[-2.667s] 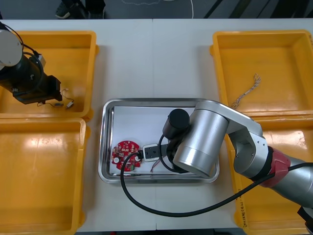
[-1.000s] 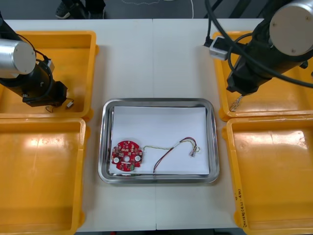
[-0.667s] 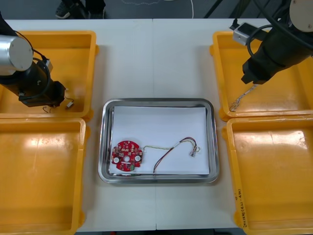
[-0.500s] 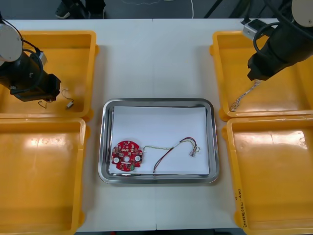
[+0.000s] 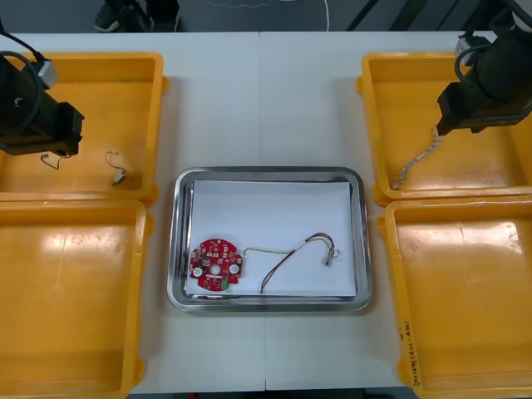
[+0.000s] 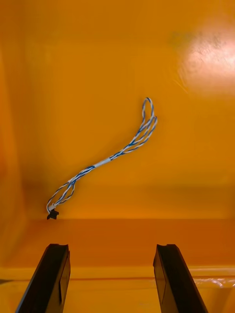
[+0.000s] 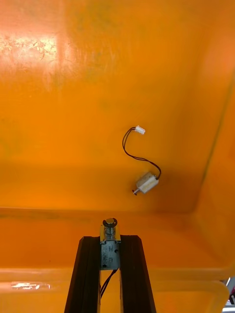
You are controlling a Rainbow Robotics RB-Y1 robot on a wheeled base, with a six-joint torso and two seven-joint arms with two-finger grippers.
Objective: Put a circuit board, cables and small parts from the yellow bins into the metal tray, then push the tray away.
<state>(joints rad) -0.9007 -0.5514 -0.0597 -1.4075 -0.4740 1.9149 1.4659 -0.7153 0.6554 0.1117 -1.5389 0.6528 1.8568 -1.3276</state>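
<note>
Front view: left gripper (image 5: 46,137) is hanging over the far-left yellow plastic bin (image 5: 108,91), right gripper (image 5: 465,104) over the far-right bin (image 5: 407,100). Left wrist: fingers (image 7: 90,274) are clenching a small metal part (image 7: 109,244). Right wrist: fingers (image 6: 54,274) are spread; twisted blue-and-white cable (image 6: 107,159) is lying toward that bin's near-left corner.

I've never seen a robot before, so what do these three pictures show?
A two-armed robot is sorting parts. One camera looks down on the table: yellow bins flank a metal tray holding a red circuit board and a red and yellow cable. The other two cameras sit on the wrists. The left jaws, over the far left bin, are shut on a small metal part. The right jaws stand open above a blue and white cable in the far right bin.
</note>
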